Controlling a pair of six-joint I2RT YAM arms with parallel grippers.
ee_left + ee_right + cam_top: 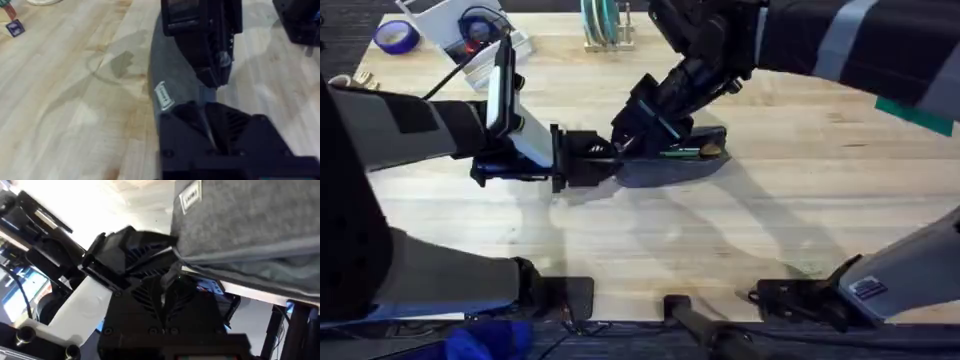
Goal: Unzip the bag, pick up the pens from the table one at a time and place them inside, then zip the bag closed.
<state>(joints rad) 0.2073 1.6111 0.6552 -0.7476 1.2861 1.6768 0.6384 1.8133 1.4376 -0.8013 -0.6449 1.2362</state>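
One bag (670,160); two end effectors: left (605,160), right (630,135).

The left arm reaches in from the left, low and level, its end effector (605,160) closing. The right arm slants down from the upper right, its end effector (632,135) pinched closed just beside the left one.

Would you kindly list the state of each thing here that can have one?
Bag: upright, open, a green-bodied pen showing inside.
Left gripper: closing on the bag's end.
Right gripper: at the bag's zipper end, fingers hidden.
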